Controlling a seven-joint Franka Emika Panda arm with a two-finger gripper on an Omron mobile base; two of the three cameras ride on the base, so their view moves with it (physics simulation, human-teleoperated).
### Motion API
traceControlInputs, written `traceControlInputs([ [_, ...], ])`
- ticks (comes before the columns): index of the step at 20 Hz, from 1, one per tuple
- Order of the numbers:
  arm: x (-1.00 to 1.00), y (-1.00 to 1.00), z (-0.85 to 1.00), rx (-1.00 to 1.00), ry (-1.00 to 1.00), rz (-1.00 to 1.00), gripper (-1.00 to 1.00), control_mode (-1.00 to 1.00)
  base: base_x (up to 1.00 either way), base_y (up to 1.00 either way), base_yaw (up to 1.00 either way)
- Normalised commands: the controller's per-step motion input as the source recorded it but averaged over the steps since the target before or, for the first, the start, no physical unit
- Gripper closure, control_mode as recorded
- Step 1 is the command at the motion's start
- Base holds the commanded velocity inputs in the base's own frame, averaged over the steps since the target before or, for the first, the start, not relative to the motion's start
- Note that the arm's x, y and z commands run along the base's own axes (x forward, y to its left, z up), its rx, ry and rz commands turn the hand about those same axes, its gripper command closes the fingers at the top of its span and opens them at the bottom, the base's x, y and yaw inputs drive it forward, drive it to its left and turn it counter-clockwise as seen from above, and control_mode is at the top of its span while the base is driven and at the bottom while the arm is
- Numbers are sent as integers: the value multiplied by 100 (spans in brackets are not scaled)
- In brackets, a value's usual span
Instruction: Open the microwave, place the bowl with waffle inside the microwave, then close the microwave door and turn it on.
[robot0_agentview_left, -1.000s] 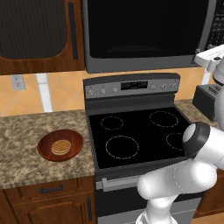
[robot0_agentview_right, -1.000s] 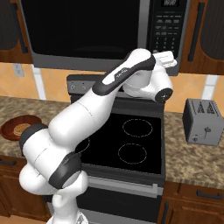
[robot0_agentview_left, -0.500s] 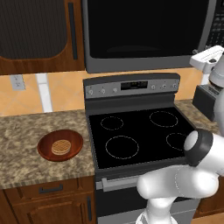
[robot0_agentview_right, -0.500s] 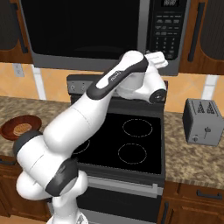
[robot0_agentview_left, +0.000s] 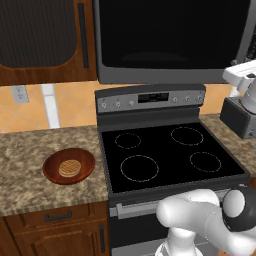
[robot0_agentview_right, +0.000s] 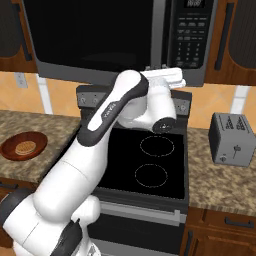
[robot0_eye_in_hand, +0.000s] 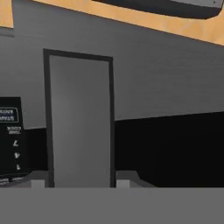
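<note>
Microwave mounted high, across the top of both base views above the stove, door slightly open. Microwave door glossy black, with its grey vertical handle bar close up in the centre-left of the hand view, beside the button panel at the upper right of the right base view. Bowl at the lower left of the left base view, resting on the granite counter left of the stove, well apart from the microwave; waffle lying flat in its middle. Gripper raised to the microwave's lower edge, right at the handle bar; fingertips hidden, so apart, together or clamped cannot be told. Toaster on the counter at the right of the right base view. Wooden cabinet door at the upper left of the left base view.
</note>
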Motion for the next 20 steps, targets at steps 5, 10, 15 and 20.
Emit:
traceControlInputs([
  [5, -100, 28, 0, -2, 0, 51, 100, -100, 0, 0, 0],
  [10, -99, 38, -4, -16, 0, 27, -100, -100, 0, 0, 0],
  [15, -100, -45, 24, -23, -15, 41, -100, -100, 0, 0, 0],
  [20, -100, -39, 2, -30, -2, 61, -100, -100, 0, 0, 0],
])
